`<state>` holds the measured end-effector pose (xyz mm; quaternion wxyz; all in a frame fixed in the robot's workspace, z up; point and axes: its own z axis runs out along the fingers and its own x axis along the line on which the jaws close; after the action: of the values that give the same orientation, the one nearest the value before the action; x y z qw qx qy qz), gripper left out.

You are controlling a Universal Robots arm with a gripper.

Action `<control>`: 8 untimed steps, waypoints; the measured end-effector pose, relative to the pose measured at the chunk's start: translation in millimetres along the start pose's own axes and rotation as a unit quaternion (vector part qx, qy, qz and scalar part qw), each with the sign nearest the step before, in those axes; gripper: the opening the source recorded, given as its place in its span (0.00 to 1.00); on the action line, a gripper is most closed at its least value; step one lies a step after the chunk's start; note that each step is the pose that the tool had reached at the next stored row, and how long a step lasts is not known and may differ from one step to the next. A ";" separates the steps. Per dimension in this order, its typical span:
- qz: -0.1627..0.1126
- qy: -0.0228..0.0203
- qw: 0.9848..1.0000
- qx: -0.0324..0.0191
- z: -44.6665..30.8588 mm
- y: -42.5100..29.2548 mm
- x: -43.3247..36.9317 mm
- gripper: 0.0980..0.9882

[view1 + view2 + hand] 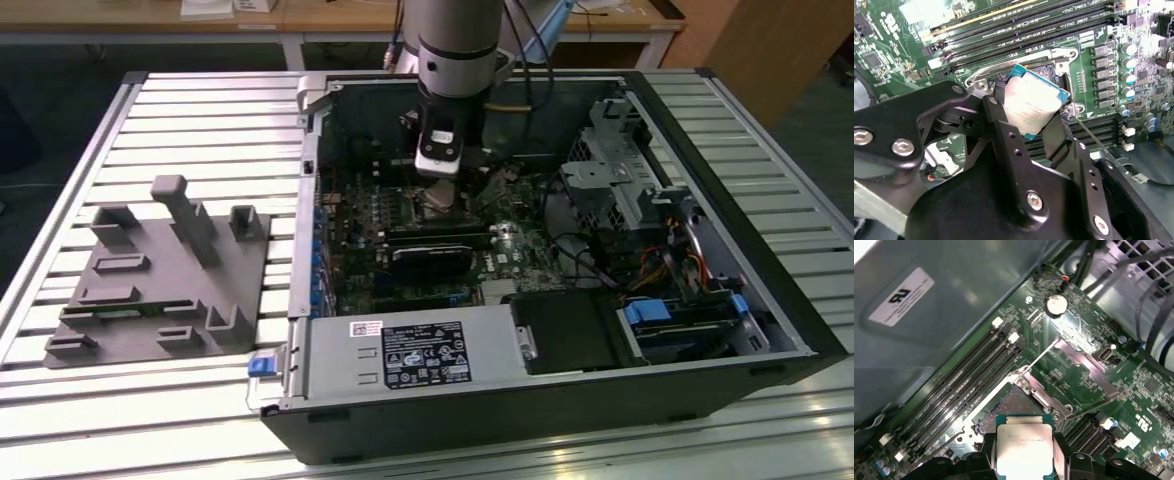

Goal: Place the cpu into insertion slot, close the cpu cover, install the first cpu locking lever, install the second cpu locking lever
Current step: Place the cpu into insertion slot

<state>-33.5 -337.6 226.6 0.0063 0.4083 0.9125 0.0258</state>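
Observation:
My gripper [441, 188] reaches down into the open computer case, just over the motherboard. It is shut on the cpu [1033, 106], a small square chip with a grey metal face, gripped at two opposite edges by the black fingers [1004, 135]. The cpu [1024, 447] hangs a little above the insertion slot [1013, 407], whose dark centre is bare inside its silvery rim. The cpu cover [1081, 359] stands raised beside the slot. Two thin locking levers [1040, 356] [1088, 409] stick up free.
Long memory slots [969, 375] run beside the socket. A black card [434, 250] lies below it in the exterior view, with the power supply [400, 355] at the case front, a drive cage [614, 170] and cables on the exterior view's right. A grey fixture [160, 270] sits on the slatted table.

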 end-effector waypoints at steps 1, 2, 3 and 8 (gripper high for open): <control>0.006 0.000 1.000 0.000 0.0 0.0 0.0 0.50; 0.012 -0.001 1.000 0.000 0.1 0.0 0.0 0.50; 0.018 -0.001 1.000 0.000 0.1 0.0 0.0 0.50; 0.053 -0.004 0.999 0.001 0.3 0.0 0.0 0.50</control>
<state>-33.5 -337.6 226.4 0.0084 0.4559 0.8897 0.0238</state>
